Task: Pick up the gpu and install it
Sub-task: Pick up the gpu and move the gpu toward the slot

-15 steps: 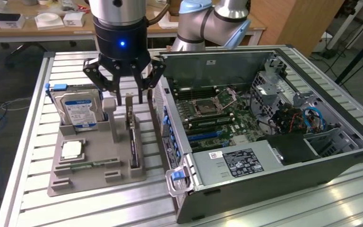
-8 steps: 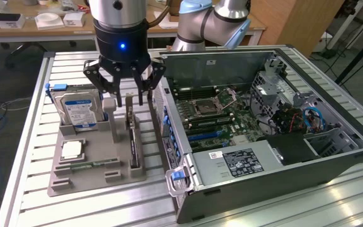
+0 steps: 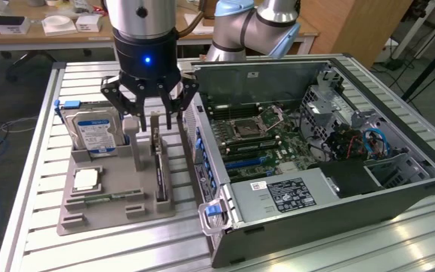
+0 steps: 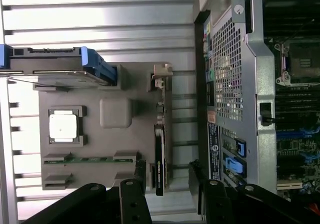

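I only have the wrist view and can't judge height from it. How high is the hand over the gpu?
Observer: Clear above it. The hand has its fingertips several cm above the top edge of the gpu, over the card's body, with the fingers spread.
Operator: Has the card left its slot?
Observer: No. The gpu stands on edge in the grey tray, not lifted. No finger touches it.
Operator: What flanks the hand?
Observer: The hard drive stands upright on the exterior view's left, its blue label facing the camera. The open computer case lies on the right.
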`<state>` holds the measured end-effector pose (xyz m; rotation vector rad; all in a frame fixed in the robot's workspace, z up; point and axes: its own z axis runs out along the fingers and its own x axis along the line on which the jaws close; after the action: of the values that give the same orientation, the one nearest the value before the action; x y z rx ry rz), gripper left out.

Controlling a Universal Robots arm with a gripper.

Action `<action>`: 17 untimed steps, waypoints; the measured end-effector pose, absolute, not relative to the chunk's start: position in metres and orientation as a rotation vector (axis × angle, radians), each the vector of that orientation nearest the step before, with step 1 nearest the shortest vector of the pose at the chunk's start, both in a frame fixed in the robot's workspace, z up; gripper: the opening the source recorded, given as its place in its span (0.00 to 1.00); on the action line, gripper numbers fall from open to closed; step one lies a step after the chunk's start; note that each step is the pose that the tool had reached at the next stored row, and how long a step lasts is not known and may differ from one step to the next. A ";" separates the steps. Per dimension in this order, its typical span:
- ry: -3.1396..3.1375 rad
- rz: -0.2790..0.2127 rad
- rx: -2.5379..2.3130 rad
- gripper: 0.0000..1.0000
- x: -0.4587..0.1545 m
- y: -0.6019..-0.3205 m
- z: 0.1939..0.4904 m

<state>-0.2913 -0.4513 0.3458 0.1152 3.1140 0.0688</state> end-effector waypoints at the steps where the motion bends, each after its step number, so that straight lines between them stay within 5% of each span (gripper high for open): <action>1: 3.114 0.069 0.115 0.47 -0.291 -0.452 0.345; 17: 3.114 0.069 0.115 0.47 -0.291 -0.454 0.335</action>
<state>-0.2913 -0.4538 0.3352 0.1152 3.1139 0.0687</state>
